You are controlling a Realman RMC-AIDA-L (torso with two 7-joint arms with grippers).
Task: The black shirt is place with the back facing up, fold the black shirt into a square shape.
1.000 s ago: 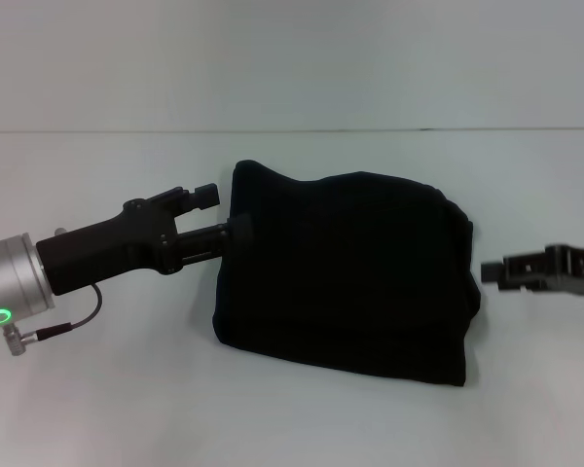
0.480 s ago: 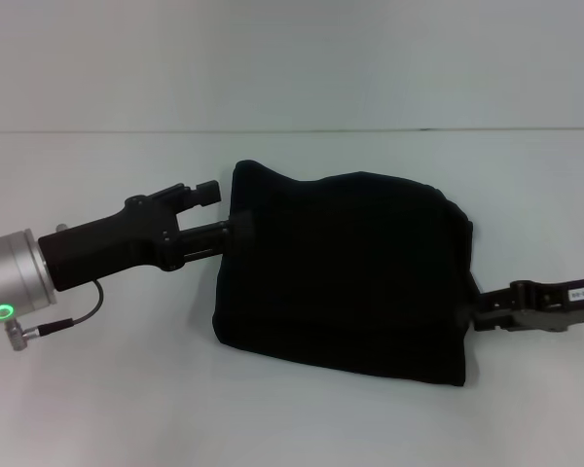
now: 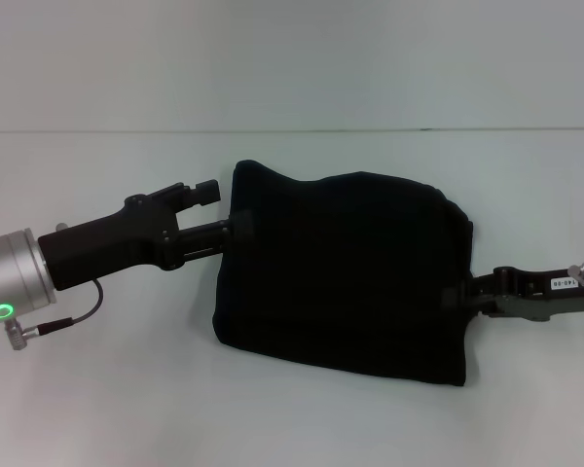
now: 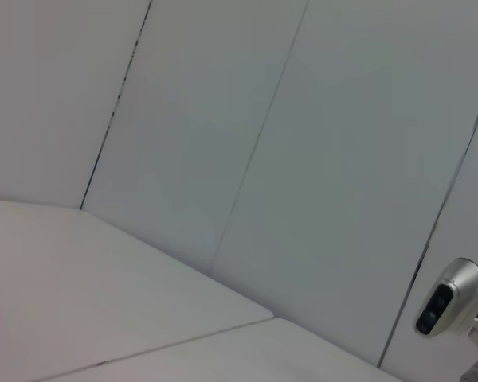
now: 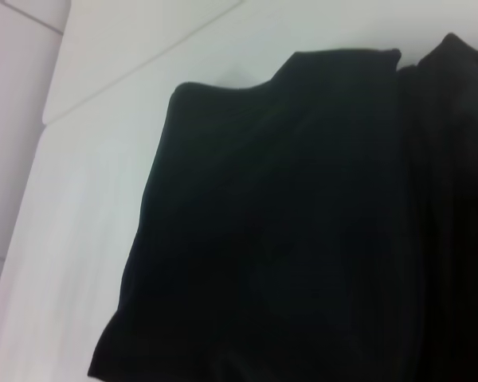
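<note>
The black shirt (image 3: 346,272), already folded into a rough rectangle, is seen mid-desk (image 3: 97,409), its long axis running 9 to 3 o'clock. The left gripper (image 3: 229,219) is pressed against its 9 o'clock edge, the right gripper (image 3: 472,297) against the 3 o'clock edge. The left's fingers are wide open; whether the right's are clenched cannot be told. No lettering is shown on the shirt.
</note>
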